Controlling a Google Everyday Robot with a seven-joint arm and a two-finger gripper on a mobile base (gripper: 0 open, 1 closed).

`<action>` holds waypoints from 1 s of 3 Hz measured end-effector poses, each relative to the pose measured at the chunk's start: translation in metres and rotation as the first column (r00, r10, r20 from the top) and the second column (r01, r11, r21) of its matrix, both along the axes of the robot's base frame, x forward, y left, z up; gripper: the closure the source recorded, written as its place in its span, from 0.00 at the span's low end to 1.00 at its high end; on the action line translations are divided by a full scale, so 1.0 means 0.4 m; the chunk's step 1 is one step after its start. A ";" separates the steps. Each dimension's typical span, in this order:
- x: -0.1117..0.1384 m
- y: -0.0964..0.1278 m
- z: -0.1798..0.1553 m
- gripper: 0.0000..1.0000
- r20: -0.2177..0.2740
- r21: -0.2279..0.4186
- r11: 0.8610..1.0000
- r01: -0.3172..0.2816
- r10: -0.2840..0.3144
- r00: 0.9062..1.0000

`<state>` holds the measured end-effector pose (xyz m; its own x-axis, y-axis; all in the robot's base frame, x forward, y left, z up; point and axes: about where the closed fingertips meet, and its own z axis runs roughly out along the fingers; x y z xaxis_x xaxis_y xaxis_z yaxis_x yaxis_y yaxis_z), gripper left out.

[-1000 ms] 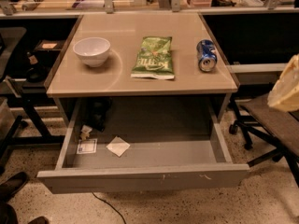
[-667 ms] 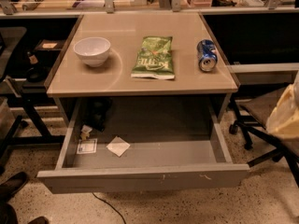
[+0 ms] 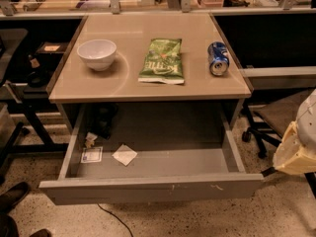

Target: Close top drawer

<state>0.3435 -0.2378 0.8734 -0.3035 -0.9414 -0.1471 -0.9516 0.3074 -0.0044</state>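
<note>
The top drawer [image 3: 148, 189] is pulled wide open under the beige tabletop. It is a wide shallow grey metal drawer, and its plain front panel has small white scuffs. Inside lie a white paper scrap [image 3: 124, 155], a small card [image 3: 91, 155] and some bits at the back left. My gripper [image 3: 277, 167] comes in from the right edge on a cream-and-white arm. It sits just beside the drawer's front right corner. A dark chair leg reaches toward that corner.
On the tabletop [image 3: 148, 85] stand a white bowl [image 3: 97, 54], a green snack bag [image 3: 162, 60] and a blue soda can [image 3: 217, 58] lying on its side. An office chair [image 3: 276, 115] is at the right. Shoes [image 3: 15, 196] are at the lower left. A cable [image 3: 113, 218] lies on the floor.
My arm has moved down along the right edge, from tabletop height to the level of the drawer's front right corner. The drawer has not moved.
</note>
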 end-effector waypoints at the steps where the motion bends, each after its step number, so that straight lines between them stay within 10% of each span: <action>1: -0.002 0.003 -0.007 1.00 -0.003 0.006 1.000 0.001 -0.001 1.000; 3: -0.065 0.101 -0.293 1.00 -0.134 0.061 0.994 0.088 -0.080 0.988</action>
<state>0.3173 -0.1973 0.7562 -0.4018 -0.9013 -0.1620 -0.9134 0.3816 0.1419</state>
